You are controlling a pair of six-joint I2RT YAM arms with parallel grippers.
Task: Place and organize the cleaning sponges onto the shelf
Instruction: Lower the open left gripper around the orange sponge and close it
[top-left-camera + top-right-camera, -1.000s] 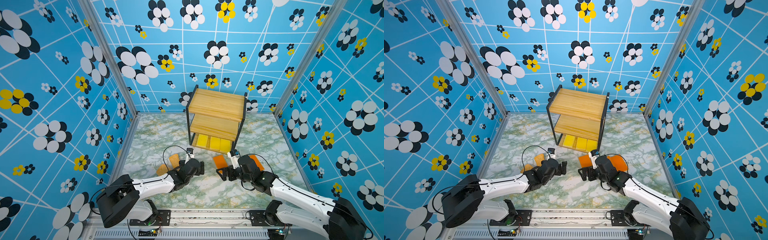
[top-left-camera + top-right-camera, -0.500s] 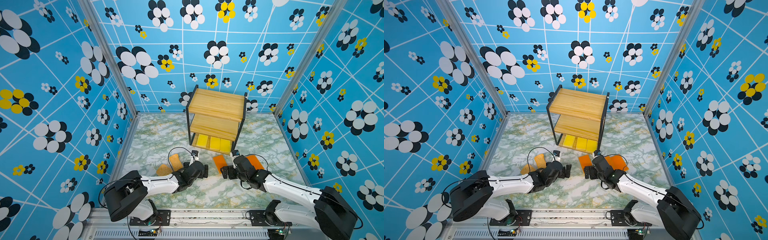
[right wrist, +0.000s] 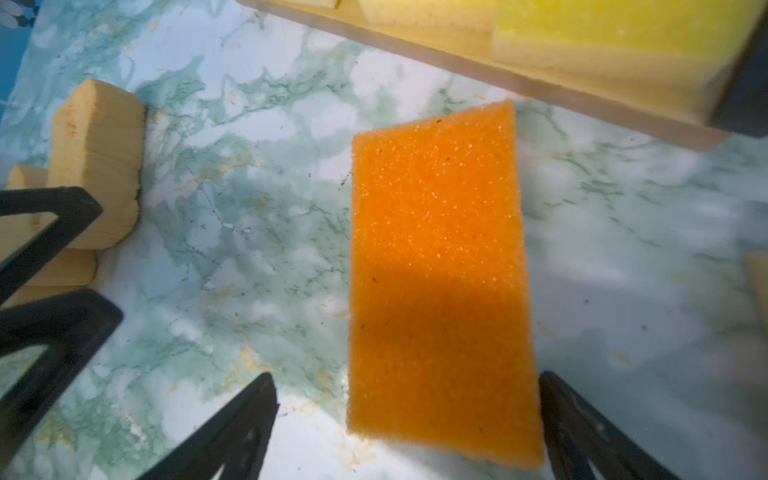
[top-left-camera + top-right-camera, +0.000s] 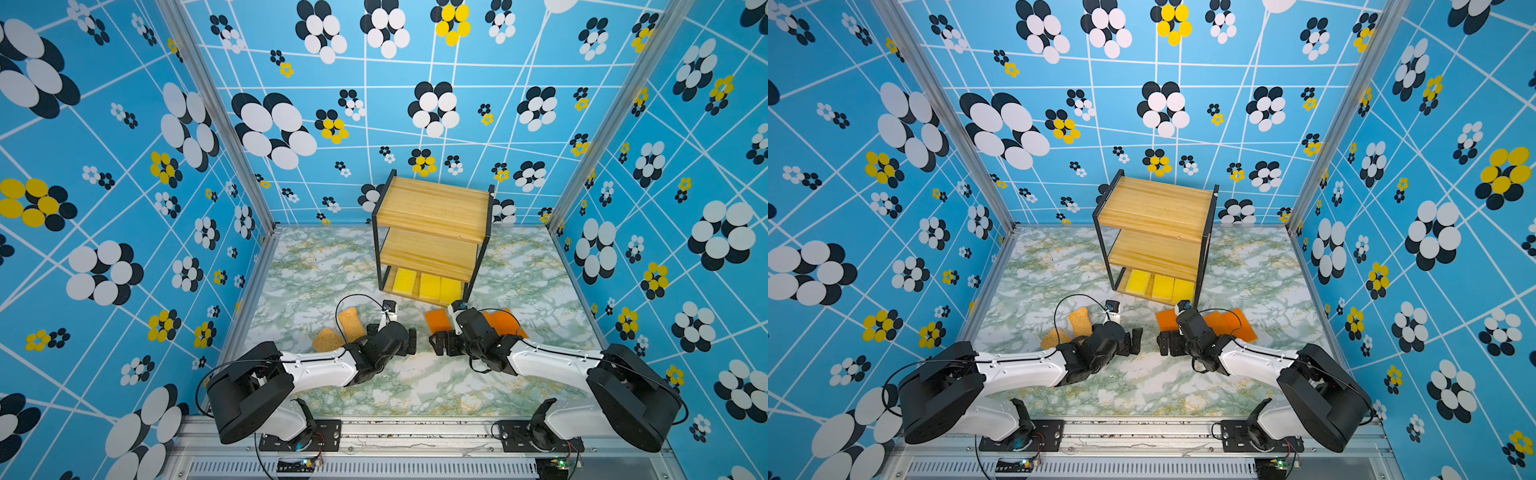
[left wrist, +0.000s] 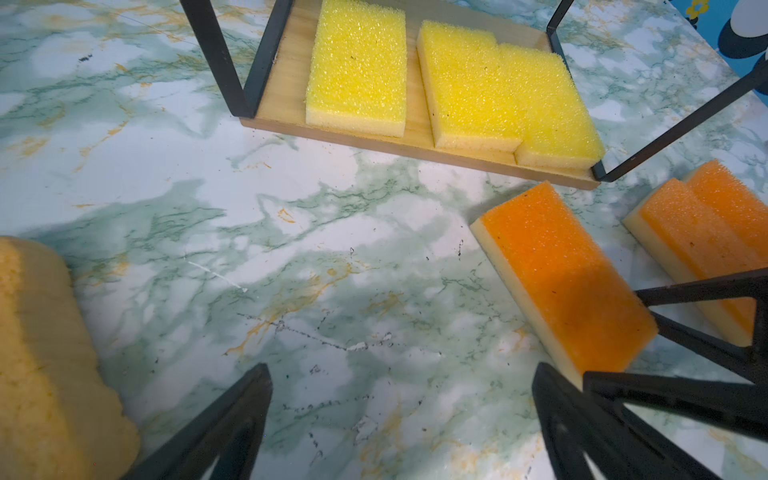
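Nearest the rail, the L arm (image 4: 316, 368) & R arm (image 4: 552, 365) lay low over the green-marbled surface (image 4: 415, 386), reaching in twd the middle. The L tool (image 4: 410, 340) had its jaws spread wide w/ nothing btwn them. In the left wrist view only bare surface showed btwn its fingers (image 5: 253, 395). The R tool (image 4: 435, 345) faced it tip to tip, close but w/ a small gap, and was wide open too. In the right wrist view its fingers (image 3: 561, 403) stood either side of the near end of an orange sponge (image 3: 440, 270), not clamped on it. Whether a finger brushed the sponge's edge couldn't be told.

That orange sponge lay flat on the surface, just in front of the shelf's near R corner. Two more orange sponges (image 5: 685, 241) lay to its right, side by side & touching, partly hidden under the R arm in both top views. Left of the L tool sat 2 tan sponges (image 4: 352, 324), touching each other, one a bit farther back than the other.

Farther back stood the shelf (image 4: 432, 208), 3 wooden boards in a thin black frame, approx mid-surface & short of the far wall. On its bottom board 3 yellow sponges (image 4: 405, 280) lay flat in a row. The left one sat apart from the others by a narrow strip of wood. The middle & right ones were pressed together, the right one set slightly nearer.
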